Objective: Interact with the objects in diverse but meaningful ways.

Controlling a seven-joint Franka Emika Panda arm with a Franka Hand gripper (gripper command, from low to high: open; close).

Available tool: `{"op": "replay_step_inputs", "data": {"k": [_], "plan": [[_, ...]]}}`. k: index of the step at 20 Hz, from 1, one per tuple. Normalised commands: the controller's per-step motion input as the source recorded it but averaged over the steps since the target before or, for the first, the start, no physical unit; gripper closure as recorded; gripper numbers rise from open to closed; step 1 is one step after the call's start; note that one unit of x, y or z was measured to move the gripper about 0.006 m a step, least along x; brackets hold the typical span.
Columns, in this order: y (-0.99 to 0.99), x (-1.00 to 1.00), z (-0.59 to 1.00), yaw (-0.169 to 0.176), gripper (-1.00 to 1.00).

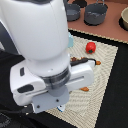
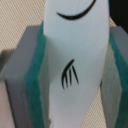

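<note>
Wrist view is filled by the fish (image 2: 75, 65), a white elongated piece with a black curved mouth line and a small fin mark, standing between the 2 teal-padded fingers (image 2: 35, 75) of the gripper (image 2: 75, 75); the pads lie against its 2 flanks, so the jaws read as clamped on the fish. It looks like a rigid, smooth, light toy, probably wood or hard plastic, so I judge it will not deform but could slip or swivel if held too near one end; the broad middle, where the pads sit now, seems the sound place to grip. Its tail narrows beyond the pads, and the head end is cut off by the frame. In the exterior view the gripper's white body hides nearly all of the fish, with only a pale bit showing under it, so whether the fish is lifted or touching the mat (image 1: 107, 65) cannot be told. Farther off, the tomato (image 1: 90, 47) sits clear on the mat, the sausage (image 1: 85, 62) is half hidden behind the arm, and the blue block is only partly visible.
</note>
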Motion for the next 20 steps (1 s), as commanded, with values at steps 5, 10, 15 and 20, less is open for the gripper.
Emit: {"op": "replay_step_inputs", "data": {"k": [5,10,15,20], "plan": [[0.00,0.88,-0.17,-0.032,1.00],[0.14,0.35,-0.24,0.045,1.00],[0.17,-0.29,-0.12,0.121,1.00],[0.16,-0.38,0.73,0.062,-1.00]]}}
